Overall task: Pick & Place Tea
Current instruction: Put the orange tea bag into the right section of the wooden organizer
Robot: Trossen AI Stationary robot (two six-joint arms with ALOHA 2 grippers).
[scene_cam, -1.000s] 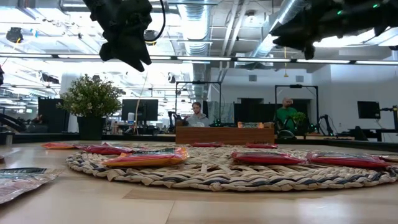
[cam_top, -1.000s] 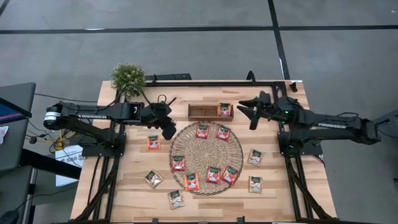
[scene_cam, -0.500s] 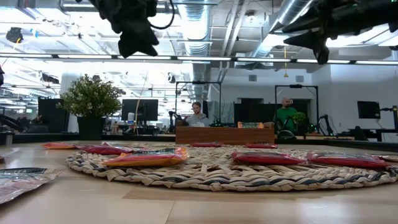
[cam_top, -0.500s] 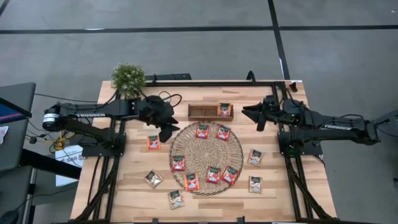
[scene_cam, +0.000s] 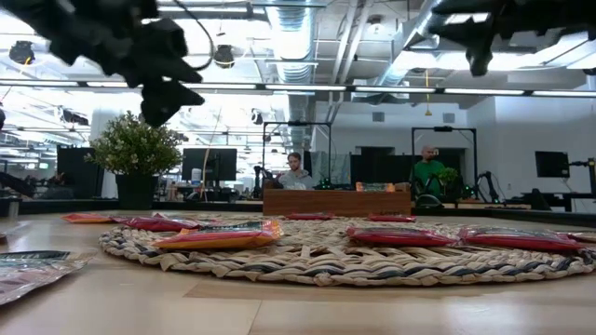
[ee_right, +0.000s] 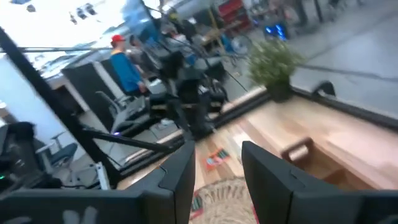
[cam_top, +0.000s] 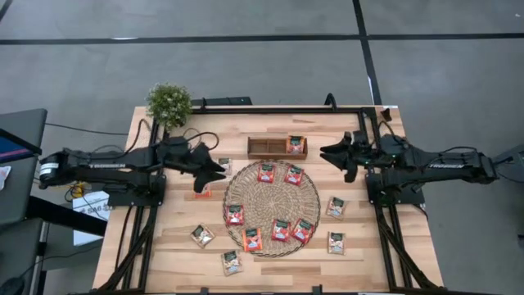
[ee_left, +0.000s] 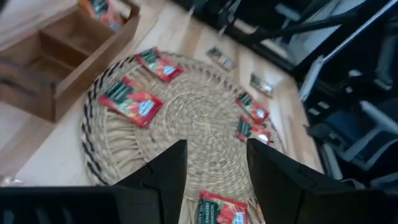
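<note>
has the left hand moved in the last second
Yes. In the high view the left hand has shifted slightly toward the bottom of the picture; it now hangs open beside the mat's left edge, holding nothing.

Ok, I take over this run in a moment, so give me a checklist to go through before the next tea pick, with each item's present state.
1. Left gripper empty, fingers apart: ok.
2. Right gripper empty, fingers apart: ok.
3. Both grippers raised clear of the woven mat: ok.
4. Wooden tray has a free compartment; one red sachet fills its right end: ok.
5. Loose sachets remain to pick, such as the whitish sachet right of the mat: ok.
6. Orange sachet beside the left gripper fully visible: not ok, partly covered from above.
</note>
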